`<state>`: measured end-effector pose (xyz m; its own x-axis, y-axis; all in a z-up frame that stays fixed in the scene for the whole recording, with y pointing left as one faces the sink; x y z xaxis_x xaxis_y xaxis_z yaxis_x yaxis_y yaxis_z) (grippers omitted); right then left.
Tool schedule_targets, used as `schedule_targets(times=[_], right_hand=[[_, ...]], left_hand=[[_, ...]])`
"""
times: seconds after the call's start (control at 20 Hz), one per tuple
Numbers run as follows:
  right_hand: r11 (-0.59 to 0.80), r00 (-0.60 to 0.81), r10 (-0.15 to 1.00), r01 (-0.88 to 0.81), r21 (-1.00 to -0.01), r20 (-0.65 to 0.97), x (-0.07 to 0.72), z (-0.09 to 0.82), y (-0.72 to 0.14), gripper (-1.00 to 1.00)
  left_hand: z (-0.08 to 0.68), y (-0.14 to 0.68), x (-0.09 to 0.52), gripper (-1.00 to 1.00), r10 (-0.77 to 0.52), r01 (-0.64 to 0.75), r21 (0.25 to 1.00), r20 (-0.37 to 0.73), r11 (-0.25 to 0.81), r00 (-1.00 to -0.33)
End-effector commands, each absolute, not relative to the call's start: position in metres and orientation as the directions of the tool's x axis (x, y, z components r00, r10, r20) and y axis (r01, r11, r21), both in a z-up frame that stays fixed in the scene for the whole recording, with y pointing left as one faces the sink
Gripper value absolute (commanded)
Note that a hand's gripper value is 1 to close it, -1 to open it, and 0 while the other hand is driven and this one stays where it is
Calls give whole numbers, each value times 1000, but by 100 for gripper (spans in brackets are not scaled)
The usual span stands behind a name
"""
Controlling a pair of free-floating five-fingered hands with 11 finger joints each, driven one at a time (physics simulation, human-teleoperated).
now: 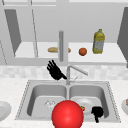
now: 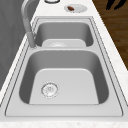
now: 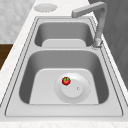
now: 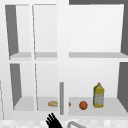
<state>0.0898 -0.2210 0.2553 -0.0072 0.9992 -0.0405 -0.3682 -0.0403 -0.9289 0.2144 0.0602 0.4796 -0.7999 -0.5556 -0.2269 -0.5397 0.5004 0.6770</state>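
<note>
At the sink, right basin (image 3: 67, 60): holds a white plate (image 3: 80, 96) flat on its floor.
On that plate: one small red tomato (image 3: 66, 81) with a green top, resting towards the rim rather than at the middle.
Left basin (image 2: 75, 85): bare steel, with a round drain (image 2: 49, 89) in the floor.
Faucet (image 1: 68, 73): stands behind the divider between the basins, spout swung out over the right basin.
Cabinet shelf (image 1: 110, 58) above: carries a bread roll (image 1: 53, 49), an orange (image 1: 82, 51) and a yellow oil bottle (image 1: 98, 41), side by side and apart.
Left counter plate (image 1: 3, 110): white, lying beside the sink.
Right counter plate (image 2: 80, 8): white, with a small brown morsel (image 2: 71, 8) on it.
Red ball (image 1: 67, 114): large, low in the front view, overlapping the sink's front rim below the divider.
Right hand (image 1: 97, 112): hangs at the front edge of the right basin; grip cannot be told from this angle.
Tomato against right hand: just to the hand's left and a touch higher in the front view, near but apart.
Left hand (image 1: 55, 70): hangs in the air just left of the faucet, fingers spread wide and straight, holding nothing, well apart from the tomato.
</note>
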Motion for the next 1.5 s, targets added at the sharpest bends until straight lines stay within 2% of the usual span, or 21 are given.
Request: schedule_targets(times=[0.0,0.2,0.25,0.35,0.6,0.8,0.95,1.45], right_hand=[[-40,-7,999,-368,-929,-41,90,255,-221,0],[-40,-7,999,-368,-929,-41,90,255,-221,0],[-40,-7,999,-368,-929,-41,90,255,-221,0],[-40,-7,999,-368,-929,-41,90,255,-221,0],[-40,-7,999,-368,-929,-41,90,255,-221,0],[-40,-7,999,-368,-929,-41,90,255,-221,0],[-40,-7,999,-368,-929,-41,90,255,-221,0],[-40,-7,999,-368,-929,-41,90,255,-221,0]], left_hand=[[493,68,214,-100,-596,-562,612,-177,556,-783],[505,76,215,-100,-572,-519,652,-156,553,-805],[497,71,213,-100,-542,-528,673,-220,517,-811],[500,72,214,-100,-557,-544,671,-229,504,-798],[498,73,225,-100,-539,-528,673,-222,518,-812],[516,72,242,-100,-560,-539,643,-200,545,-804],[525,69,242,-100,-573,-566,592,-202,574,-794],[540,43,242,-100,-627,-592,571,-164,569,-761]])
